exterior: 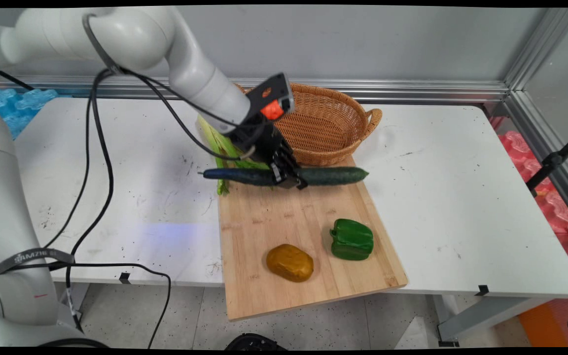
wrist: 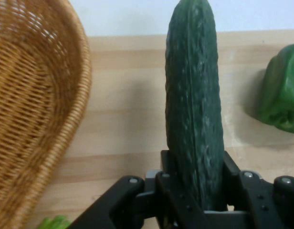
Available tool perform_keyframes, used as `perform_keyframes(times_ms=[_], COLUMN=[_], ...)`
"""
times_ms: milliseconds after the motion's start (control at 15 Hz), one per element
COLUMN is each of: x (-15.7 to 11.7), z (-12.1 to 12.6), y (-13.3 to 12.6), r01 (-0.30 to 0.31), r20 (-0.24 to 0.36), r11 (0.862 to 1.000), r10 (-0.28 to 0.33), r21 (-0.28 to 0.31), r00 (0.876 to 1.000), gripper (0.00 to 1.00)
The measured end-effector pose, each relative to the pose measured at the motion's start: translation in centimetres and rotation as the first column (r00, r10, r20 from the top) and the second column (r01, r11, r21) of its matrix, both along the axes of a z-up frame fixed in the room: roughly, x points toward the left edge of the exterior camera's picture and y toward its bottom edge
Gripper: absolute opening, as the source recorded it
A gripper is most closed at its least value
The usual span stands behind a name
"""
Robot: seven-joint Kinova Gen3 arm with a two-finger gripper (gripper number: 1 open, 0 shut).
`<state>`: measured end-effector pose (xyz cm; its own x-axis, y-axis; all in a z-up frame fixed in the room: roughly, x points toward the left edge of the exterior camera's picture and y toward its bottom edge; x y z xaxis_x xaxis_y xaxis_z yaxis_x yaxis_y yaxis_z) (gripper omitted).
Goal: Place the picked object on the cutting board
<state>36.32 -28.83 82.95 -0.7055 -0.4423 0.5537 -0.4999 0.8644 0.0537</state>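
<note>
- The cucumber (exterior: 333, 176) lay level and crosswise in the black gripper (exterior: 289, 180), gripped near its middle, at the far end of the wooden cutting board (exterior: 284, 231).
- In the hand view the cucumber (wrist: 194, 119) ran straight up between the two fingers (wrist: 168, 167), whose jaws were closed narrowly against its sides.
- It hung clear above the board.
- The wicker basket (exterior: 333, 128) stood just behind the gripper, at the board's far edge.
- A pale green leafy stalk, perhaps celery (exterior: 217, 143), lay behind the cucumber's left end.
- A green bell pepper (exterior: 352, 239) and a brownish potato (exterior: 290, 263) sat on the near part of the board, close together, well apart from the gripper.
- The board rested on the white table (exterior: 461, 197), its near end overhanging the edge.
</note>
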Motion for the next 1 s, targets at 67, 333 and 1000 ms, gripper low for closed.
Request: perform_keyframes(times_ms=[67, 333, 1000], x=[-0.2, -0.9, -0.6], z=[-0.7, -3.2, -4.6], y=[0.1, 0.4, 1.1], r01=[0.001, -0.004, 0.016], r20=[0.002, 0.006, 0.010], r11=[1.000, 1.000, 0.999], r10=[-0.001, 0.004, -0.016], r21=[0.006, 0.028, 0.033], r00=[1.000, 1.000, 1.000], gripper=[0.00, 0.00, 1.00])
